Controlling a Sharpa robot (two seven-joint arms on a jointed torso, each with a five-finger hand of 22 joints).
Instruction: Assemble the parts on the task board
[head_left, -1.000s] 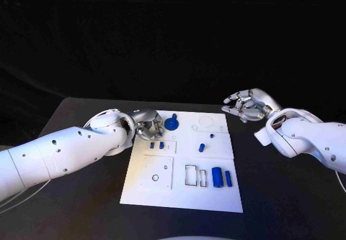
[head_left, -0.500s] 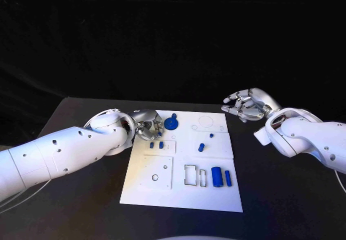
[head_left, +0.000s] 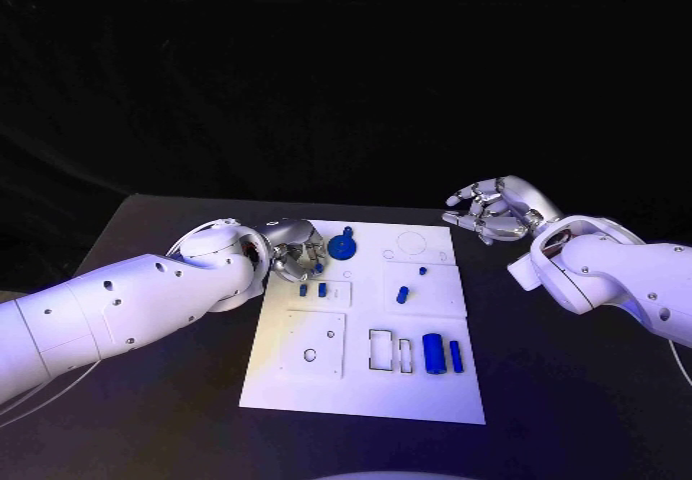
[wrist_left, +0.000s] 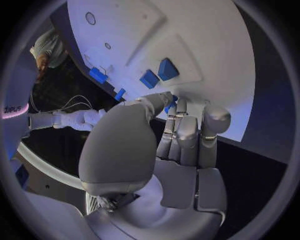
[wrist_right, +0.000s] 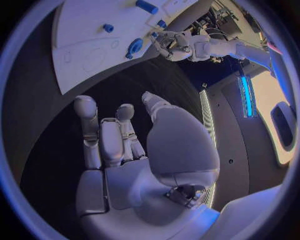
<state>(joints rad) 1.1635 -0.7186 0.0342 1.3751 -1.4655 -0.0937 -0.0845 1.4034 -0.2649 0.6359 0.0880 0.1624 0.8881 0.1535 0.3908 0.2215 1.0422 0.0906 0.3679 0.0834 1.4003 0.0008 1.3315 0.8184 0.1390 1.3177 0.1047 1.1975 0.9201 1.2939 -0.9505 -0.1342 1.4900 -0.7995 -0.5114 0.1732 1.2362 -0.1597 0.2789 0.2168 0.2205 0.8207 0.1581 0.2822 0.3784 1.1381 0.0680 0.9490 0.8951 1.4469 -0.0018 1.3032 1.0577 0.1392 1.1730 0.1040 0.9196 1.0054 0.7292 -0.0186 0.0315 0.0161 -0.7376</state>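
The white task board (head_left: 325, 385) lies mid-table. My left hand (head_left: 296, 251) hovers at its far left corner, fingers curled, pinching a small blue part (wrist_left: 170, 102) between thumb and fingertips. Just beside it lies a round blue part with a handle (head_left: 343, 245). Two small blue pieces (head_left: 313, 290) sit in an oblong plate, two more (head_left: 402, 295) further right, and two blue cylinders (head_left: 443, 355) lie near the board's right edge. My right hand (head_left: 498, 211) hangs off the board's far right corner, fingers loosely spread and holding nothing; the right wrist view shows its palm (wrist_right: 137, 165) bare.
The board has empty slots: rectangular cut-outs (head_left: 389, 351), a small oval hole (head_left: 312, 355) and a circular outline (head_left: 413, 243). Black table (head_left: 577, 400) surrounds the board on all sides. In the right wrist view the board (wrist_right: 81, 55) lies far from that hand.
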